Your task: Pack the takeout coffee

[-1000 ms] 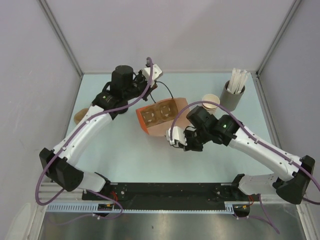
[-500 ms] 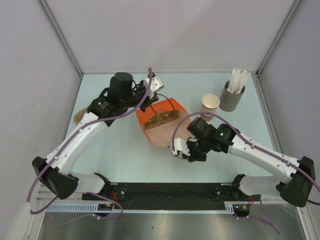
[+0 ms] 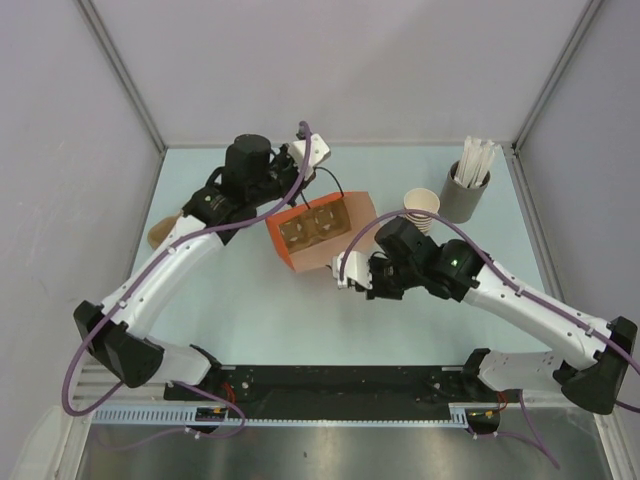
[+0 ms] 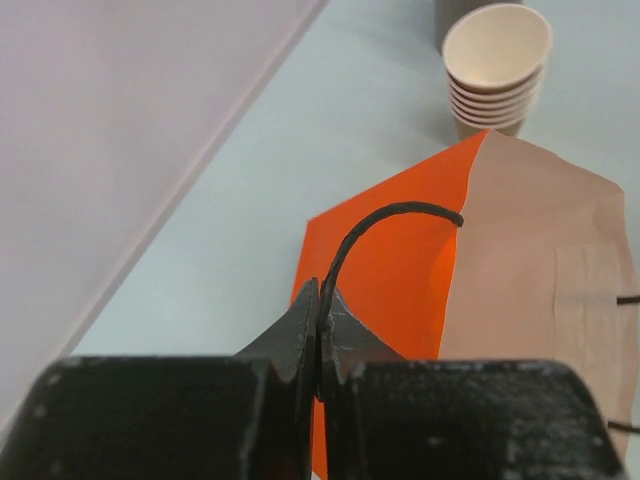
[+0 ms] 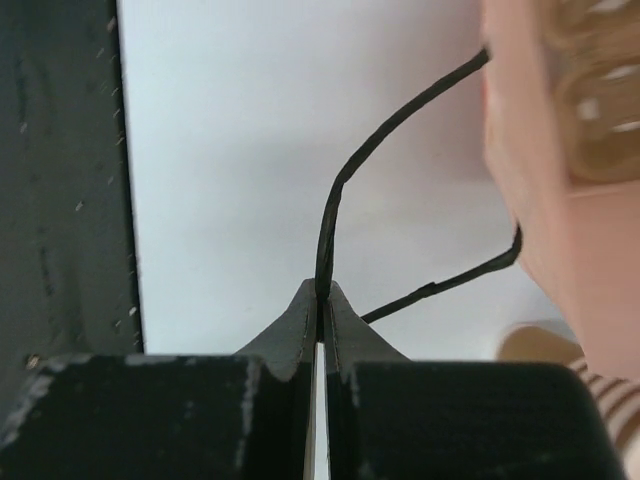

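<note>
Bag [image 3: 283,246] mouth reopened; left gripper [image 4: 319,300], right gripper [image 5: 318,296] pinch handles [image 4: 390,214], elbows bent.

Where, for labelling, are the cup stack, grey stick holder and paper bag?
cup stack [image 4: 497,45], left wrist view, inside of top cup.
grey stick holder [image 3: 463,205], top view, outer wall.
paper bag [image 4: 530,250], left wrist view, tan side panel.

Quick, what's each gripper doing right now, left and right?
Left gripper: closed, pinching the far black cord handle of the orange and tan paper bag.
Right gripper: closed, pinching the same bag's near black cord handle.
</note>
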Robot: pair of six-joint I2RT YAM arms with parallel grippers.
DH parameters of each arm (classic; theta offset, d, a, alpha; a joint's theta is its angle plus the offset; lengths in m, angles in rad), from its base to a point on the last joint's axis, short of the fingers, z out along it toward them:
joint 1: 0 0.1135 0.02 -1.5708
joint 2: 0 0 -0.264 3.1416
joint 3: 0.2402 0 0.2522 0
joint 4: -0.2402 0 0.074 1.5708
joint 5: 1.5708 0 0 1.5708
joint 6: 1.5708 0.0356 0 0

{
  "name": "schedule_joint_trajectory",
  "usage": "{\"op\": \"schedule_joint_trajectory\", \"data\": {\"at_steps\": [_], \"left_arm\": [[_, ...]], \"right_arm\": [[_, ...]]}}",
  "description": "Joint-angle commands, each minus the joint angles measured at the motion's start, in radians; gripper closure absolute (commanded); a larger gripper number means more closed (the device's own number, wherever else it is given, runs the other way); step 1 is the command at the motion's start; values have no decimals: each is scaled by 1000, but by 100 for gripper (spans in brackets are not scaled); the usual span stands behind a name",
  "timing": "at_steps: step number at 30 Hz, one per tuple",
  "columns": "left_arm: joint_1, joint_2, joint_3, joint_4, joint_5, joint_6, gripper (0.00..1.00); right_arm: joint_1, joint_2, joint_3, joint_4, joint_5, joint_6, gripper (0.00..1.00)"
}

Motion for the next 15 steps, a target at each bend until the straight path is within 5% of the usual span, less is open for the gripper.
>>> {"op": "schedule_joint_trajectory", "data": {"at_steps": [1,12,15], "left_arm": [[-4,40,70,113,-104,-5,97],[9,181,141,252,-180,38,97],[29,210,162,280,-179,26,97]], "right_arm": [[2,20,119,92,105,30,100],[-30,72,150,261,211,71,99],[-57,72,150,312,223,84,88]]}}
